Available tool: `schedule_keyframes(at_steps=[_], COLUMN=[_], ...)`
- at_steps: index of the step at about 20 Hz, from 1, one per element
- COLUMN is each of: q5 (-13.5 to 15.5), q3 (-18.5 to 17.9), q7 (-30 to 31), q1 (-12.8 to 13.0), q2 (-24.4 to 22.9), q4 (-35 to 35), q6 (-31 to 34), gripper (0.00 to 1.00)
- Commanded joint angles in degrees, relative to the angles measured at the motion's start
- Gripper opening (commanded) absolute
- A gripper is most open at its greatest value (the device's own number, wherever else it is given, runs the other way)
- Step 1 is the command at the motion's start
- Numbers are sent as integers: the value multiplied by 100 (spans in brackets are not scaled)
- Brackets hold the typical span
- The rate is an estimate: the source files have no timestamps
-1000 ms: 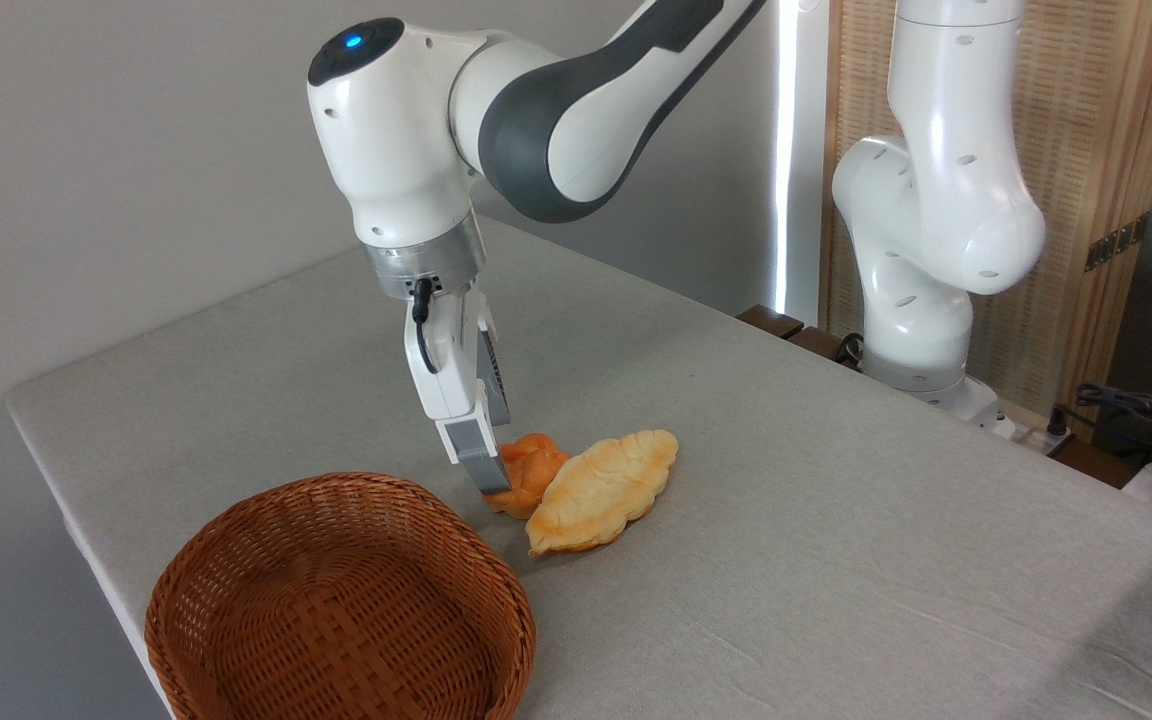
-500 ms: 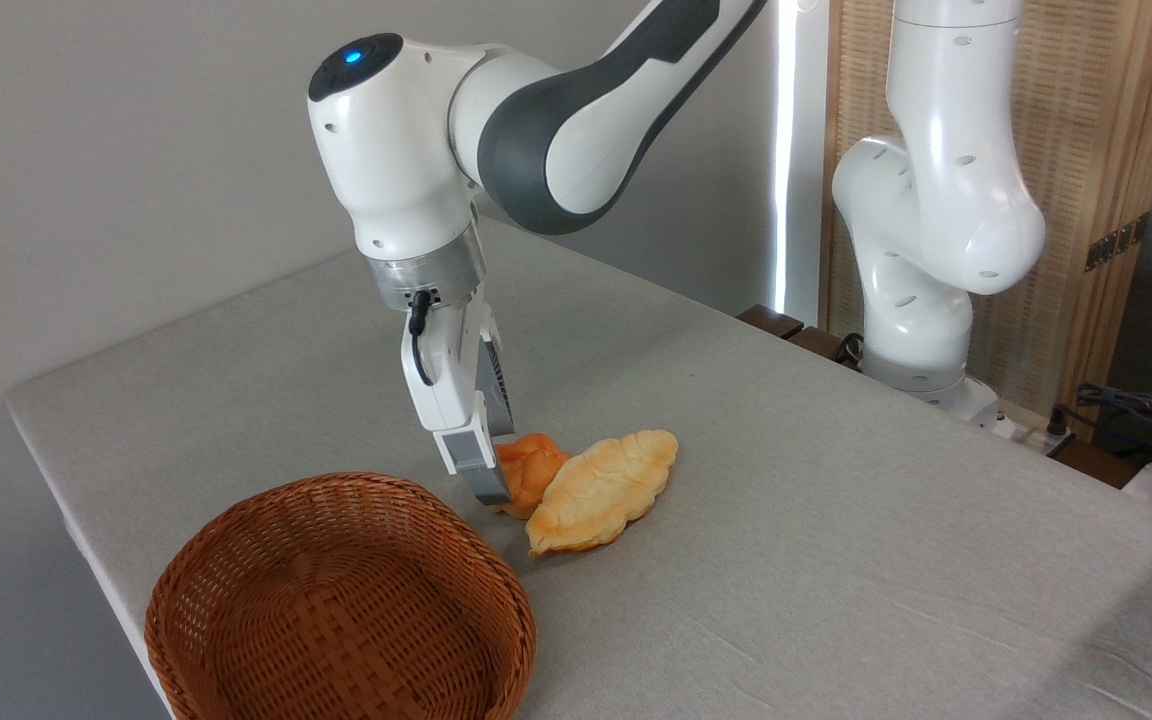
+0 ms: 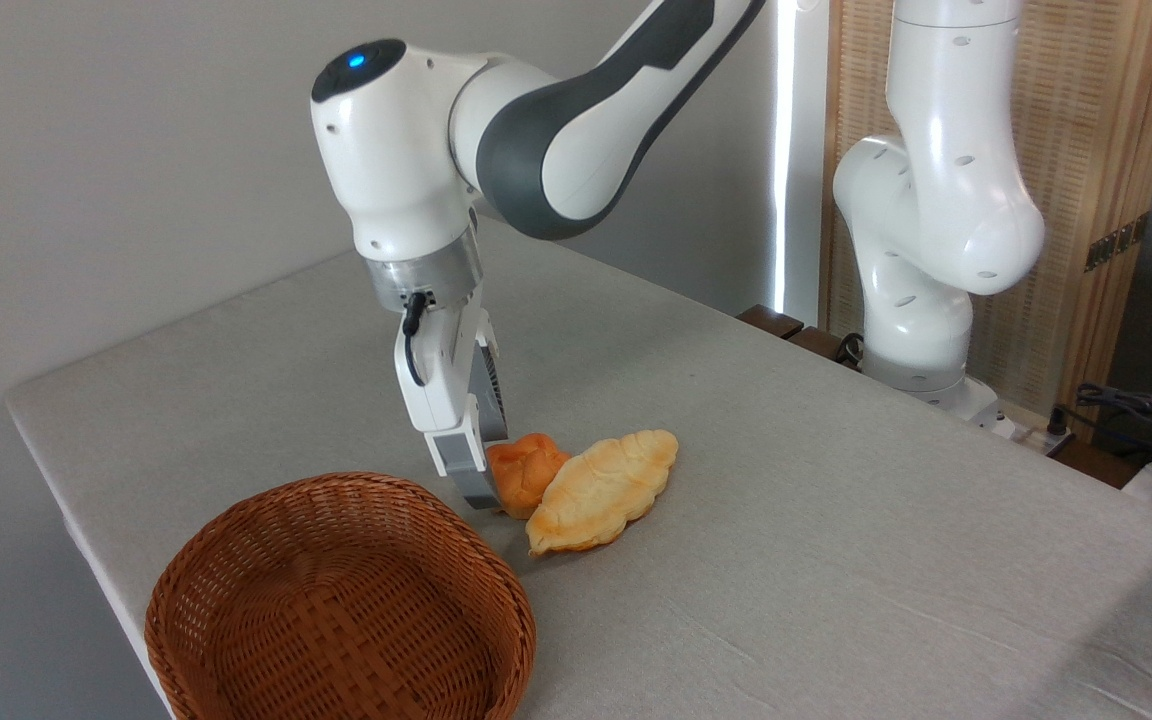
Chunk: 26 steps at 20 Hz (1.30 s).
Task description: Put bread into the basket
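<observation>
My gripper point(image 3: 484, 478) hangs down from the wrist, nearly vertical, tips low at the table point(image 3: 836, 520). From this view I see one grey finger point(image 3: 471, 478) edge-on, with its pad against the left side of the bread point(image 3: 523, 472); the second finger shows behind and to the right of the first; the jaws are wide open, but I cannot tell whether they are pinching the bun. The near finger at least touches the bread. The bread, small and deep orange with a lumpy top, sits on the grey table just right of my fingertip; it rests on the cloth and is not lifted. Its right side touches the croissant point(image 3: 604, 490), a longer pale yellow pastry lying flat and angled from near-left to far-right. The basket point(image 3: 336, 660), reddish-brown wicker, stands at the near-left corner of the table, near and left of the gripper; its far rim lies just below my fingertip in the picture, apart from the bread. My arm's base point(image 3: 926, 380) stands at the far right edge of the table.
</observation>
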State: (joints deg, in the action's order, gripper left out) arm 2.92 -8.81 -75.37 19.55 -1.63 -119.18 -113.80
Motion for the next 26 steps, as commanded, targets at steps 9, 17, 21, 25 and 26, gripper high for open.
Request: schedule_keyframes(at_steps=[9, 17, 21, 25, 26], q5=[-63, -63, -63, -63, -63], q3=[-77, -42, -24, -24, -24], q7=[-224, -215, -215, -215, -215], q1=[39, 57, 57, 66, 66], q2=[-21, 49, 40, 40, 40], q4=[-62, -62, -71, -71, -62], q6=[-133, 192, 271, 297, 341], gripper=[100, 100, 100, 100, 100])
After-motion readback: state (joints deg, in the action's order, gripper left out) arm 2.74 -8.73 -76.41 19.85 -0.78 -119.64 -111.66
